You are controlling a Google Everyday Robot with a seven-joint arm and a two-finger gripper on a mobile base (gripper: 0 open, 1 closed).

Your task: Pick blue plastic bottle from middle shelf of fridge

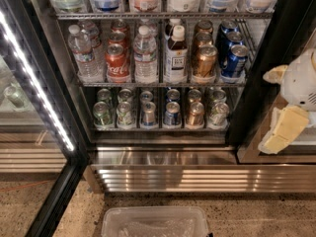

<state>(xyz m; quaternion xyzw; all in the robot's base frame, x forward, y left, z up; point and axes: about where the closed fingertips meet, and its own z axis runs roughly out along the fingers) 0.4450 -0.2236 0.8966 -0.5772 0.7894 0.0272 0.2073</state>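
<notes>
The blue plastic bottle [176, 58], with dark liquid, a white cap and a white label with a navy panel, stands upright at the front of a middle lane on the middle shelf [148, 84] of the fridge [254, 88]. A clear water bottle stands to its left and a gold can [204, 63] to its right. My gripper [270, 110], white with yellowish fingers [285, 128], hangs outside the fridge at the right, right of and slightly below the bottle. It is open and empty.
The open glass door with its bright LED strip [37, 85] stands at the left. Red cola cans [116, 62] and blue cans [233, 59] share the middle shelf. Short cans [172, 113] fill the tier below. A steel grille [197, 177] and a clear plastic bin [155, 222] lie below.
</notes>
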